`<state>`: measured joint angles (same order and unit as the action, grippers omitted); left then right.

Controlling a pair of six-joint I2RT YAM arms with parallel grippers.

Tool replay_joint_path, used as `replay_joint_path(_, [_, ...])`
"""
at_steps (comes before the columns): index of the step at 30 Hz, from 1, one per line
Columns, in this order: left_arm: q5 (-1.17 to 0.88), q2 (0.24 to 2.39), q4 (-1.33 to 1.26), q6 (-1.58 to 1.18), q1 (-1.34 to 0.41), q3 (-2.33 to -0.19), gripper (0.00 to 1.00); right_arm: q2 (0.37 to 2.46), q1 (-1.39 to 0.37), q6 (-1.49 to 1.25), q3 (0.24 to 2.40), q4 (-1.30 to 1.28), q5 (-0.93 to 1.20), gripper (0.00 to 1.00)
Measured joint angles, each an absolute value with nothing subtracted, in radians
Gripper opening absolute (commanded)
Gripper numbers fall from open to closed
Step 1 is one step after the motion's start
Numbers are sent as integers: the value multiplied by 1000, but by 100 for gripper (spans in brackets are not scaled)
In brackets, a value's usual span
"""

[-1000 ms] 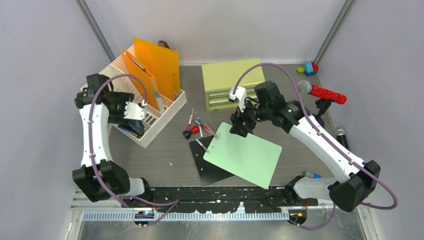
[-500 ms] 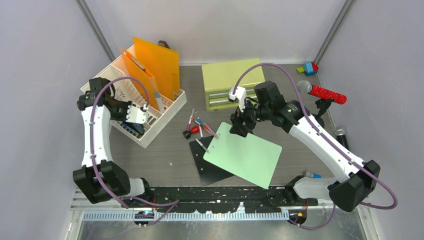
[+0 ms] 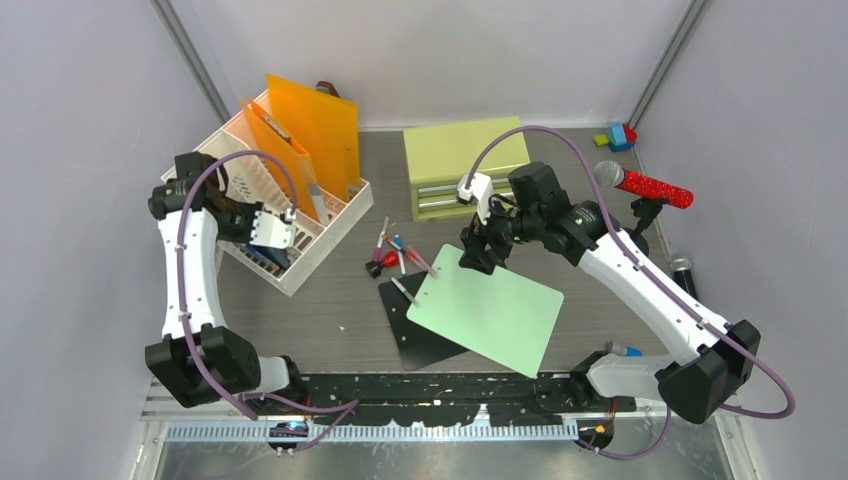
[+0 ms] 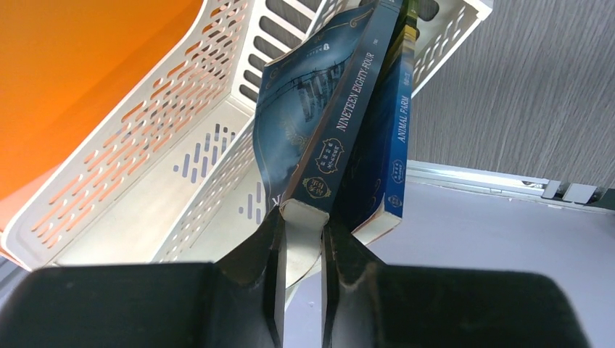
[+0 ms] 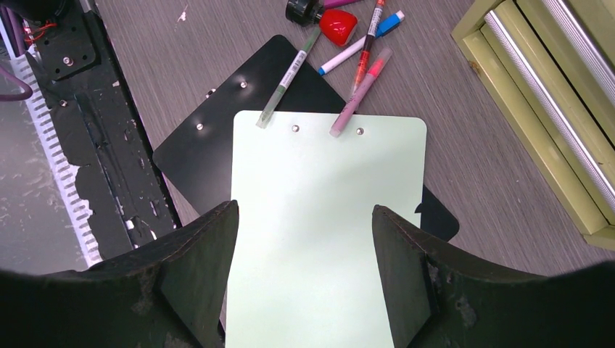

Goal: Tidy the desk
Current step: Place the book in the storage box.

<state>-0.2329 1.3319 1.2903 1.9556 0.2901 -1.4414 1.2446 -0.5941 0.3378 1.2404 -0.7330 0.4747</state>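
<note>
Desk [image 3: 330, 310]: dark wood-grain, boxed in by pale grey walls, black rail along the near edge; filling the middle of the overhead view, cluttered on both halves.
File rack [image 3: 335, 232]: white, slotted, parked at the far left of the desk; orange folders [image 3: 320, 125] standing at its back.
Left gripper [image 4: 301, 243]: pressed together on the lower end of a dark blue book [image 4: 341, 123], pinching it by the foot of the spine. Probably a hold for steering it upright inside the rack.
Book: leaning at the rack's near end, touching a second book [image 4: 397, 145] right beside it; gripped low, likely to stay clear of the rack walls.
Right gripper [image 5: 304, 217]: spread wide, holding nothing, hanging right above the green clipboard [image 5: 326, 174]. Looks lined up for a grab across its width.
Green clipboard: flat, lying askew on top of a black clipboard [image 5: 192, 148]; two pens [image 5: 359, 90] resting over its top edge, so apt to roll on any lift.
Cabinet [image 3: 465, 152]: yellow-green, drawers shut, at the far middle, just beyond the pens.
Left wrist view only: spine titles, the exact pinch, the rack's slots; all hidden overhead behind the wrist.
Right wrist view only: rivets on the clipboard, pens overlapping its edge, open space outside both long sides.
Overhead only: both arms at once, well apart; red microphone [image 3: 645, 185] at the far right, outside either wrist's sight.
</note>
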Motion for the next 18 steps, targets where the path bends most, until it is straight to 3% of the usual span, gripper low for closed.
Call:
replay_joint_path(9, [-231,1320,1293,1991,290,-1415,0,1245,-594,344,1234,-733,476,74])
replay_joint_path(18, [-215,1317,1430,1990,290,-1625,0,1261,-594,353,1234,-734,478,74])
